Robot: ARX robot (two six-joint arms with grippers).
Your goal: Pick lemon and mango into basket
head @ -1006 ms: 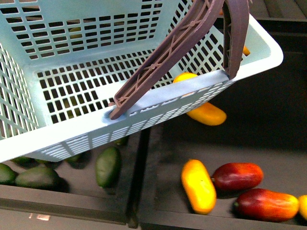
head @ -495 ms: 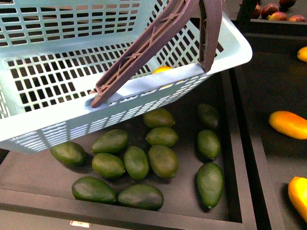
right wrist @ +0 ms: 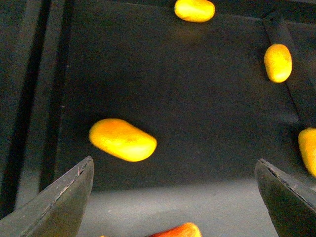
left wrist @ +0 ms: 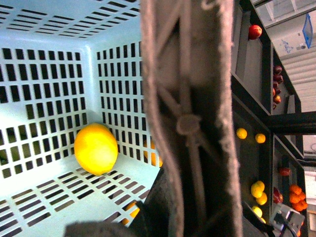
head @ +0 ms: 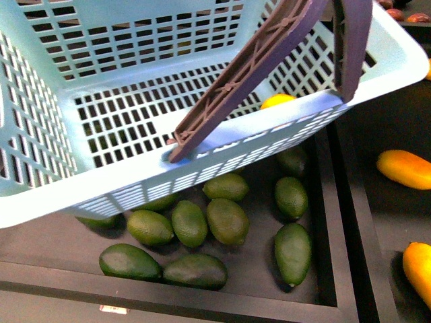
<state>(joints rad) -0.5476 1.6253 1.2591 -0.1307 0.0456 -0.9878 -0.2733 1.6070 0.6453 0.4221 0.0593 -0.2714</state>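
Note:
The turquoise basket [head: 60, 188] hangs tilted across the upper front view, held by its maroon handles [head: 256, 67]. The lemon [head: 277, 101] lies inside it by the near wall, and shows bright yellow on the slotted floor in the left wrist view [left wrist: 96, 148]. My left gripper [left wrist: 185, 207] is shut on the basket's handle [left wrist: 190, 98], which fills that view. A mango [head: 404, 168] lies in the dark bin at the right. My right gripper [right wrist: 173, 207] is open above that bin, with a mango [right wrist: 122, 139] just beyond its fingers [right wrist: 54, 202].
Several dark green avocados [head: 227, 221] lie in a black bin under the basket. A black divider [head: 347, 222] separates it from the mango bin. More mangoes [right wrist: 278, 62] and a reddish fruit [right wrist: 173, 231] lie near my right gripper. Another mango [head: 419, 269] lies at the lower right.
The front view has swung from the mango bin to over the avocado bin. In the last half second the basket has shifted to the right and come closer, the lemon still inside.

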